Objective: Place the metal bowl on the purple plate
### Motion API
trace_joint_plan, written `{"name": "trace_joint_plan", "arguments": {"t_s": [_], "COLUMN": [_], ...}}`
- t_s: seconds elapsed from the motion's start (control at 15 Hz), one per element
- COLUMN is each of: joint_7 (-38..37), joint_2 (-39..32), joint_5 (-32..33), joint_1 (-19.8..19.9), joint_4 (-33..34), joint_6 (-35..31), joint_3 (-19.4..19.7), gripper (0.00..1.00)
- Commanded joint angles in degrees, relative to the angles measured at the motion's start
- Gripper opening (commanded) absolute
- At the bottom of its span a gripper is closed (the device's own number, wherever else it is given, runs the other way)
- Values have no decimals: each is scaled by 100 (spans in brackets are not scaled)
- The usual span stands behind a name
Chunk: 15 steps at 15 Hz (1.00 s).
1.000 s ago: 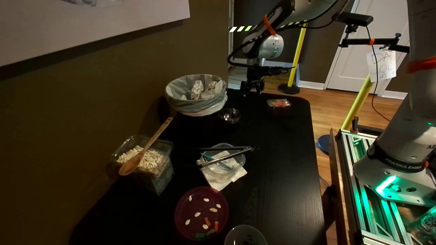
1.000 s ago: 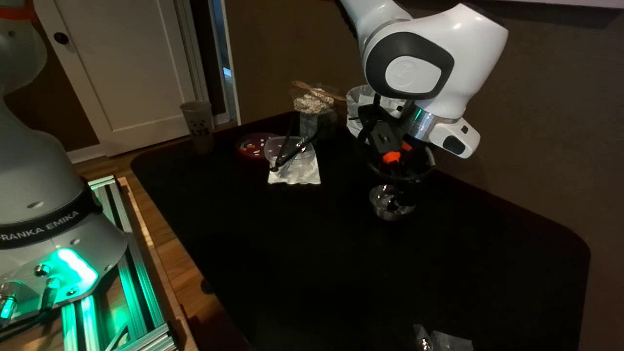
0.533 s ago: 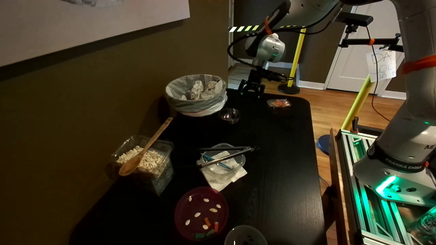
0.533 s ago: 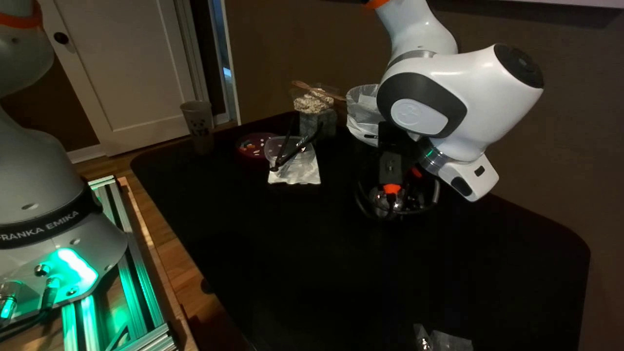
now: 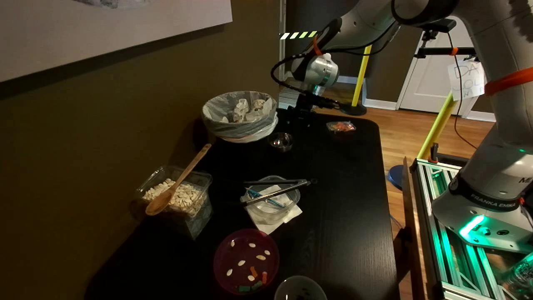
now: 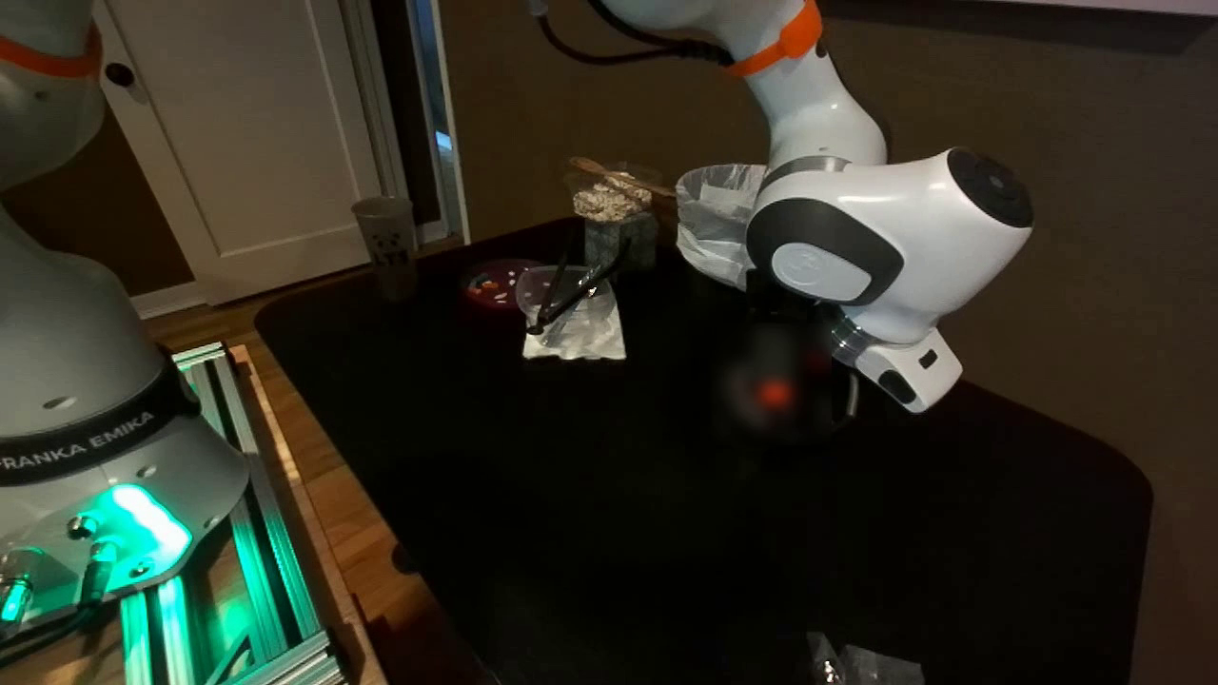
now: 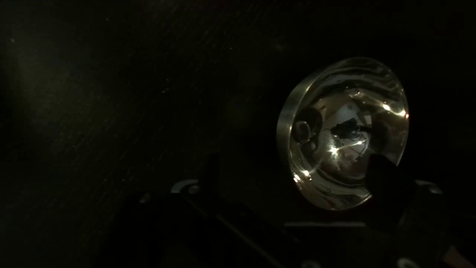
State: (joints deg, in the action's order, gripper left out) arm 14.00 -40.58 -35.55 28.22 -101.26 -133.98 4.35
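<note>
The metal bowl (image 5: 281,142) stands upright on the black table beside a wide pale bowl. It fills the right middle of the wrist view (image 7: 346,130). The purple plate (image 5: 222,262) lies at the near end of the table with several pale seeds and coloured bits on it; it also shows in an exterior view (image 6: 497,301). My gripper (image 5: 298,122) is open, low behind the metal bowl. In the wrist view my gripper (image 7: 297,165) has its fingers wide apart, and the right finger overlaps the bowl's rim; contact cannot be told. In an exterior view the gripper is blurred and covers the bowl.
The wide pale bowl (image 5: 216,125) with a plastic liner stands against the wall. A clear container (image 5: 268,218) with tongs across it sits mid-table. A seed box (image 5: 195,200) bears a wooden spoon (image 5: 179,183). A candy pack (image 5: 341,126) and a cup (image 6: 385,247) stand near edges.
My arm has come down, and the gripper has moved lower and closer to the metal bowl. The bowl, plate and other things have not moved.
</note>
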Motion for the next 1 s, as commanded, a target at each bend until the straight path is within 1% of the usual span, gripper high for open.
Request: {"name": "trace_joint_plan", "arguments": {"t_s": [0.0, 0.07, 0.13, 0.2, 0.33, 0.4, 0.47, 0.53, 0.6, 0.67, 0.8, 0.87, 0.93], "joint_7": [-14, -26, -33, -36, -42, -44, -48, -52, -55, -55, -61, -67, -65], "joint_2": [-413, -478, -537, -593, -685, -725, -759, -792, -823, -848, -892, -912, -926], "joint_5": [70, 92, 111, 122, 134, 141, 151, 163, 176, 191, 227, 236, 242], "joint_1": [6, 7, 9, 22, 44, 53, 60, 65, 68, 73, 85, 95, 112], "joint_4": [456, 525, 590, 658, 773, 826, 868, 913, 951, 982, 1050, 1082, 1115], "joint_6": [25, 33, 43, 67, 97, 112, 131, 155, 175, 202, 275, 320, 391], "joint_3": [-37, -43, -47, -55, -65, -69, -71, -75, -77, -81, -86, -88, -94], "gripper": [100, 100, 97, 90, 85, 79, 82, 77, 76, 72, 70, 62, 65]}}
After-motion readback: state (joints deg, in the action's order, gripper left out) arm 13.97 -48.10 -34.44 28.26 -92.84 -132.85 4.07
